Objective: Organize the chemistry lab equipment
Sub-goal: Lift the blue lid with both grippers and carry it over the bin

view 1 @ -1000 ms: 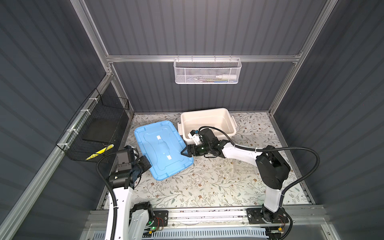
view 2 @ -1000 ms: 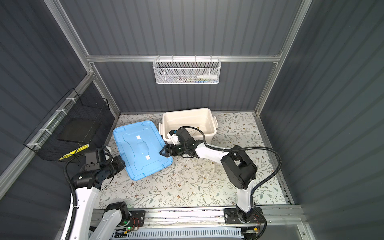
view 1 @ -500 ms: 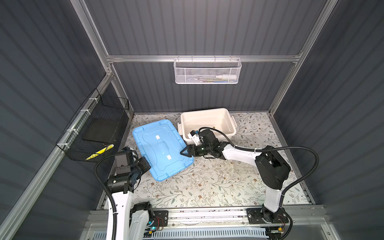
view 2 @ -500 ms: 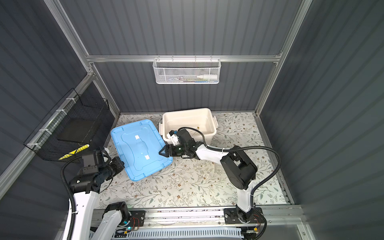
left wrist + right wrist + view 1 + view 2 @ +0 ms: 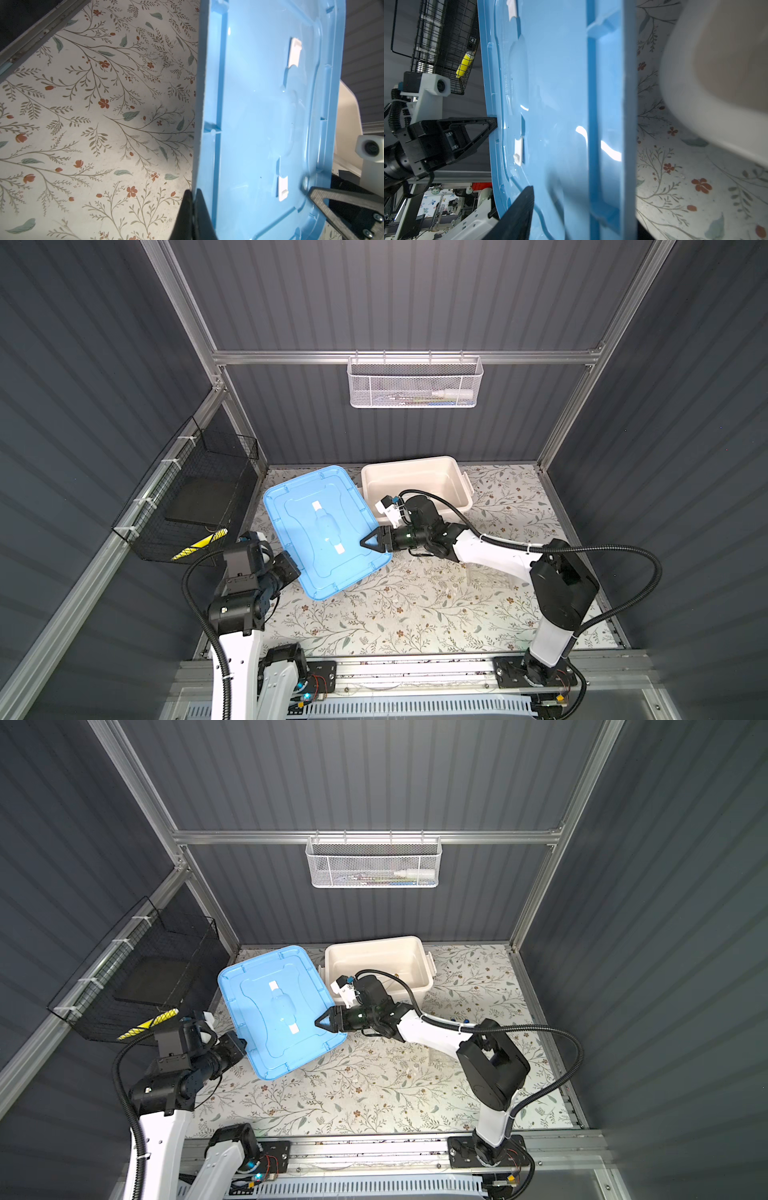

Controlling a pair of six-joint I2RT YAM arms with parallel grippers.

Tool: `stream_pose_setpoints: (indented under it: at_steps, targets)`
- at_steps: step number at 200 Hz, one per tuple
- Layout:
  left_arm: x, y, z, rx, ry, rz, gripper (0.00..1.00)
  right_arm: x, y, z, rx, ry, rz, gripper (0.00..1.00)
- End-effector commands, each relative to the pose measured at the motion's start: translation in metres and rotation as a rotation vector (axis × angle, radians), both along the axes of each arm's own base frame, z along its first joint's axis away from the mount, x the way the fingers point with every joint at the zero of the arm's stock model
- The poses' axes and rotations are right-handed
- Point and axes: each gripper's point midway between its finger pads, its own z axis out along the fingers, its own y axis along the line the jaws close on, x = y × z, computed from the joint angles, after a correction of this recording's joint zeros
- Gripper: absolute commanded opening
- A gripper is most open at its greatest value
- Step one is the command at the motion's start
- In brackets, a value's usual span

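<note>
A: Right, lid first. Blue lid: glossy moulded plastic, a rounded rectangle with a ribbed rim and two white tabs along its middle. It hangs tilted above the floral mat, left of the open tub.
B: Grip?
A: Left gripper: black wedge fingers pressed together on the lid's thin rim. Right gripper: triangular fingers straddle the opposite rim, one over the glossy top face. Whether they pinch it, cannot tell.
B: Tub?
A: Cream, smooth, rounded corners, side handles. Sits at the back of the mat, uncovered.
B: Lab gear?
A: Clear plastic tube rack: faint, glassy, on the mat just below the right forearm. Two small blue caps show behind that arm; the tubes themselves are too faint to tell.
B: Walls?
A: White mesh basket on the back rail, white bottle lying inside. Black wire basket on the left wall.
</note>
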Motion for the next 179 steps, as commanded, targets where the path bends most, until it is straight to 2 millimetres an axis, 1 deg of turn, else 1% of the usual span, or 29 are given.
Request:
stream_pose_setpoints:
  at_steps: [1,19,53,83,86,101,107,111,138,147,158,179]
  targets:
    - [0.013,-0.009,0.038,-0.043,-0.126,-0.032,0.0,-0.005,-0.001,0.017,0.025,-0.028,0.029,0.56]
    - [0.02,-0.013,0.042,-0.068,-0.144,-0.051,0.0,-0.002,-0.005,0.023,0.038,-0.034,0.024,0.56]
    - [0.037,-0.019,0.041,-0.115,-0.161,-0.076,0.0,0.007,-0.02,0.036,0.071,-0.041,0.0,0.53]
    - [0.052,-0.02,0.043,-0.119,-0.171,-0.086,0.0,0.015,-0.034,0.042,0.082,-0.048,-0.016,0.52]
    - [0.053,-0.025,0.043,-0.138,-0.171,-0.11,0.0,0.016,-0.035,0.042,0.084,-0.047,-0.015,0.52]
    - [0.062,-0.034,0.044,-0.142,-0.178,-0.142,0.0,0.02,-0.04,0.044,0.091,-0.042,-0.018,0.52]
    - [0.065,-0.042,0.044,-0.144,-0.177,-0.168,0.0,0.022,-0.042,0.044,0.092,-0.04,-0.02,0.51]
    - [0.069,-0.043,0.042,-0.122,-0.175,-0.163,0.0,0.023,-0.042,0.045,0.094,-0.041,-0.021,0.51]
    - [0.089,-0.086,0.037,-0.053,-0.169,-0.283,0.0,0.029,-0.047,0.048,0.1,-0.045,-0.023,0.53]
    - [0.095,-0.094,0.033,-0.036,-0.154,-0.304,0.0,0.031,-0.051,0.048,0.099,-0.045,-0.027,0.52]
    - [0.103,-0.102,0.029,-0.023,-0.144,-0.32,0.0,0.035,-0.057,0.049,0.097,-0.048,-0.04,0.53]
    - [0.113,-0.108,0.027,-0.014,-0.145,-0.337,0.0,0.045,-0.075,0.049,0.092,-0.047,-0.084,0.53]
